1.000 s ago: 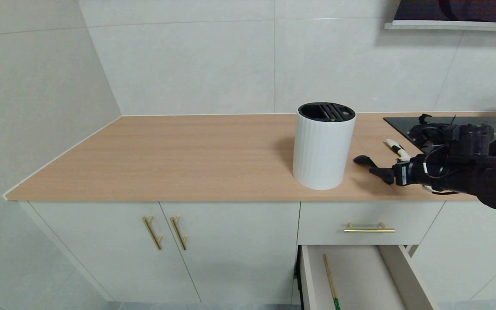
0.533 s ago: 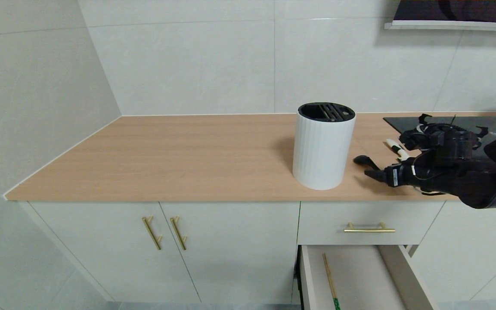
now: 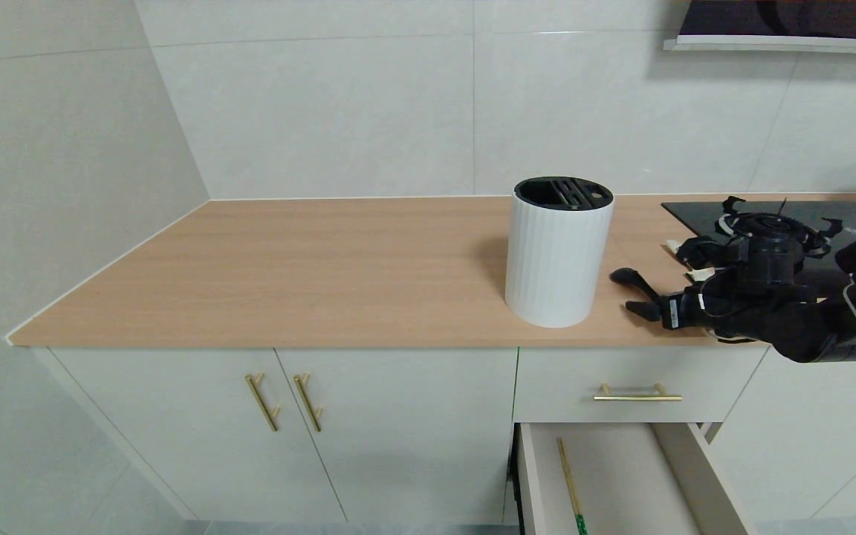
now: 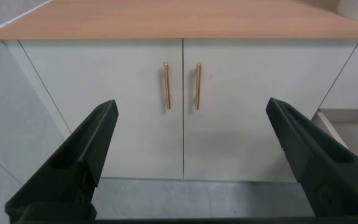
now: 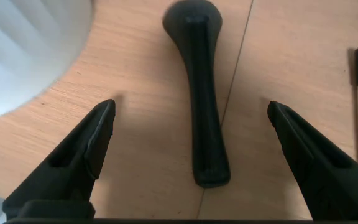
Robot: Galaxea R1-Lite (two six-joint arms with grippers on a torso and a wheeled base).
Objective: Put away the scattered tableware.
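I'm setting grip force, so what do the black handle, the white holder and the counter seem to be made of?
Black handle: probably matte plastic or rubber; dull, even black, with a moulded shape.
White holder: likely plastic; satin white with fine vertical ribs and a black slotted top.
Counter: wood or wood-look laminate; pale grain, matte.

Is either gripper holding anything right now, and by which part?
Nothing is held. The right gripper is open, straddling the black handle lying on the countertop; the left gripper is open and empty.
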